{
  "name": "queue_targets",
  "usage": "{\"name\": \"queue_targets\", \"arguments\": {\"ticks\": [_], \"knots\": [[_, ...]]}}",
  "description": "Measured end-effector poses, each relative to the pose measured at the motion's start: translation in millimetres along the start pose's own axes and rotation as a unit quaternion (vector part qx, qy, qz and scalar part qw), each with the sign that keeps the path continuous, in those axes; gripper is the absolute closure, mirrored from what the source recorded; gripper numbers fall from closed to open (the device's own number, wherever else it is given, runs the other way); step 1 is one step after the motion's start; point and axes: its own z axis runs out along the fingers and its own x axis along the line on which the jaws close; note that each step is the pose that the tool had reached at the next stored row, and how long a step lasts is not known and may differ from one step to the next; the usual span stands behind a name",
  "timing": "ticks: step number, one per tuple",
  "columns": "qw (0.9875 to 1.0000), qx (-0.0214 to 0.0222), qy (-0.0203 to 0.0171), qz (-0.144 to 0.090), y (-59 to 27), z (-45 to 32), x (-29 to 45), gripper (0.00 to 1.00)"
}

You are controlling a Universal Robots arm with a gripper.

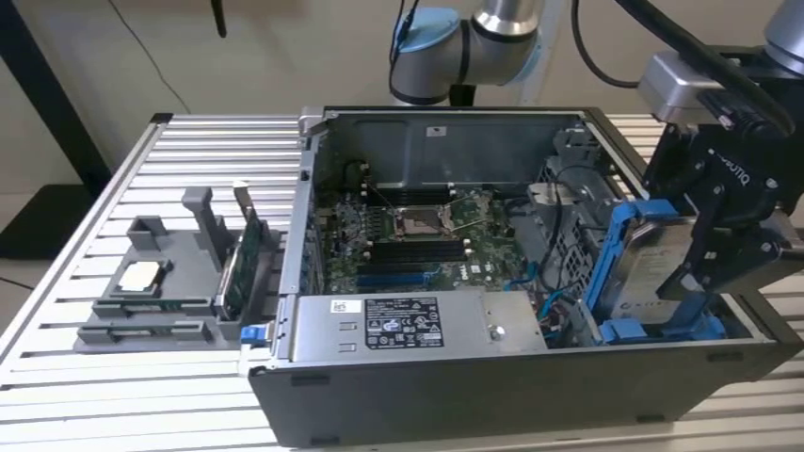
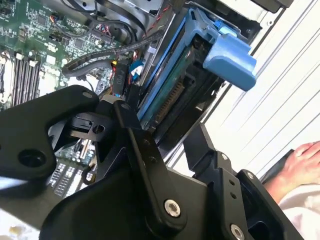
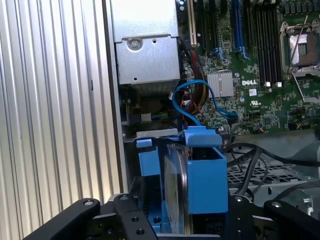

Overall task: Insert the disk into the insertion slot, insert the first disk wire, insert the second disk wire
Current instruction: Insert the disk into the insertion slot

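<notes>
Gripper (image 1: pixel 710 273) is part open around the disk (image 1: pixel 653 250), which stands upright on edge in its blue carrier (image 1: pixel 619 264) inside the open case (image 1: pixel 503 395) at the exterior view's right end, near the motherboard (image 1: pixel 427 235) and a blue cable (image 3: pixel 186 102).

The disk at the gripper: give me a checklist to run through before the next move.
1. Grip: the gripper is part open around the disk, not clamping it: not ok.
2. Disk upright in the exterior view: ok.
3. Disk lined up with the insertion slot: cannot tell.
4. Blue cable clear of the carrier: cannot tell.
5. Disk's connector wired: not ok, bare.
</notes>
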Motion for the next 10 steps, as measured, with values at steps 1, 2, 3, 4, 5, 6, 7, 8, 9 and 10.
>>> {"name": "queue_targets", "arguments": {"ticks": [1,2,3,4,5,6,7,8,9,10], "knots": [[1.0000,0.0000,-0.0001,0.000,0.0,-0.3,-0.1,0.37],[1.0000,0.0000,-0.0001,0.000,0.0,-0.8,-0.1,0.37],[1.0000,0.0000,-0.0002,0.000,0.0,-1.0,-0.1,0.37],[1.0000,0.0000,-0.0003,0.000,0.0,-1.0,-0.1,0.37],[1.0000,0.0000,-0.0004,0.000,0.1,-1.0,-0.1,0.37],[1.0000,0.0000,-0.0005,0.000,0.1,-1.1,-0.1,0.37],[1.0000,0.0000,-0.0005,0.000,0.0,-1.1,-0.1,0.37],[1.0000,0.0000,-0.0004,0.000,0.1,-1.1,-0.1,0.40],[1.0000,0.0000,-0.0004,0.000,0.0,-1.1,-0.1,0.40],[1.0000,0.0000,-0.0005,0.000,0.1,-1.1,-0.1,0.47]]}}
